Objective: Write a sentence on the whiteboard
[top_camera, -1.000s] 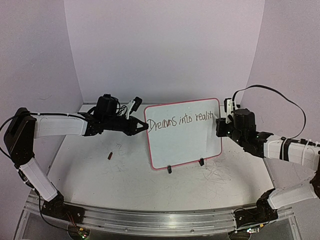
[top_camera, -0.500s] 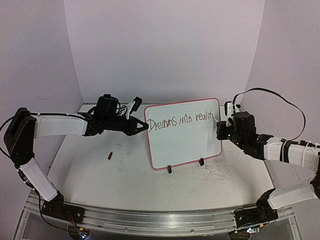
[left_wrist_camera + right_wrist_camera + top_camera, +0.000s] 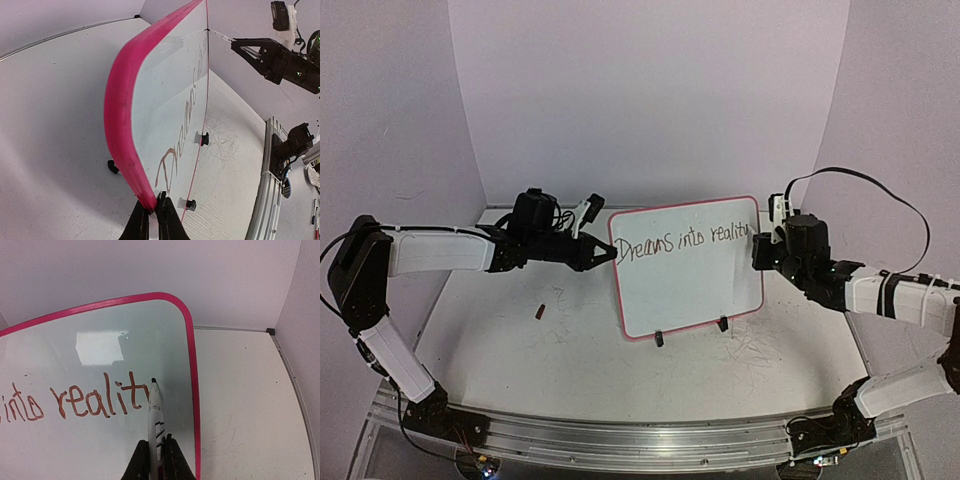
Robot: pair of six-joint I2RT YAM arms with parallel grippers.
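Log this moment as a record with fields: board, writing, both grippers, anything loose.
whiteboard: upright on black clip feet, pink frame
sentence: reads "Dreams into realit", last letter missing
left gripper: shut on whiteboard's left edge
right gripper: shut on marker, tip at whiteboard beside the t
loose: small dark item on table, left of whiteboard

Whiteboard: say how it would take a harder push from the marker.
The whiteboard probably tips easily: it stands upright on small clip feet. The left gripper pinching its frame likely steadies it. Its glossy face looks slippery.
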